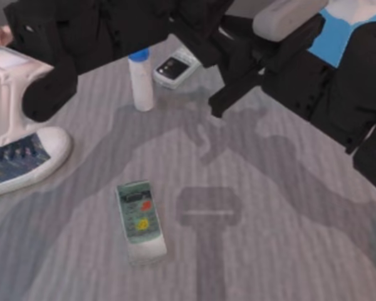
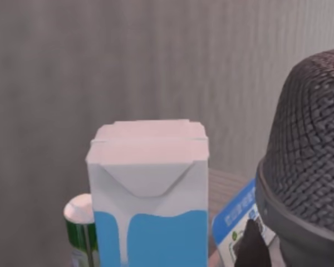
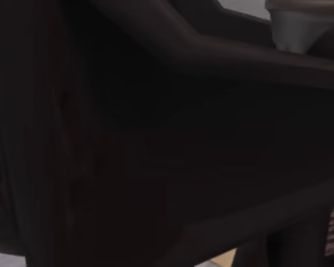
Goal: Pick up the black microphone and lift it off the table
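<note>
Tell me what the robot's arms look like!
Both arms are chunky and black. In the top view the left arm is all blocky black pieces, and the right arm is black too, with a rounded pale grey part on top. The right wrist view is dark.

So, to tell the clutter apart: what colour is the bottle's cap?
Blue, on a white bottle; the top view shows it best.
</note>
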You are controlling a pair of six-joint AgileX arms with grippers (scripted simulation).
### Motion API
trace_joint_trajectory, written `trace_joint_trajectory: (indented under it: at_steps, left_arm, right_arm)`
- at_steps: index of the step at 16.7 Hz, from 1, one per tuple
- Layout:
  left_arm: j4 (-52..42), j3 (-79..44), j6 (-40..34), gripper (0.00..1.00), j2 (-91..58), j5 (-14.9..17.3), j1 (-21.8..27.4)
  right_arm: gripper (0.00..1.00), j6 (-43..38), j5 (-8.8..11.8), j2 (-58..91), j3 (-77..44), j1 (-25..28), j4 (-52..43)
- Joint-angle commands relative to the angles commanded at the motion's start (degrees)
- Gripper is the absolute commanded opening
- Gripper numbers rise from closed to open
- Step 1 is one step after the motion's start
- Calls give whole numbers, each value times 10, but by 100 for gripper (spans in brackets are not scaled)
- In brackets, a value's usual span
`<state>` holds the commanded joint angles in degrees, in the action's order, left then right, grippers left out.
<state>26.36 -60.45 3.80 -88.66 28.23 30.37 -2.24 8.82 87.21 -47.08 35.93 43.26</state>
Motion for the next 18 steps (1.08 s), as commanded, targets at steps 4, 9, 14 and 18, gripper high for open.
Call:
trace_joint_trajectory:
  at_steps: [4, 9, 14, 18]
  left_arm:
    - [0, 0, 0, 0, 0, 0, 0]
    - [0, 0, 0, 0, 0, 0, 0]
    - [0, 0, 0, 0, 0, 0, 0]
    - [0, 0, 0, 0, 0, 0, 0]
  right_arm:
    - [45, 0, 0, 0, 0, 0, 0]
    - [83, 0, 0, 0, 0, 0, 0]
    - [100, 0, 0, 0, 0, 0, 0]
    - [100, 0, 0, 0, 0, 0, 0]
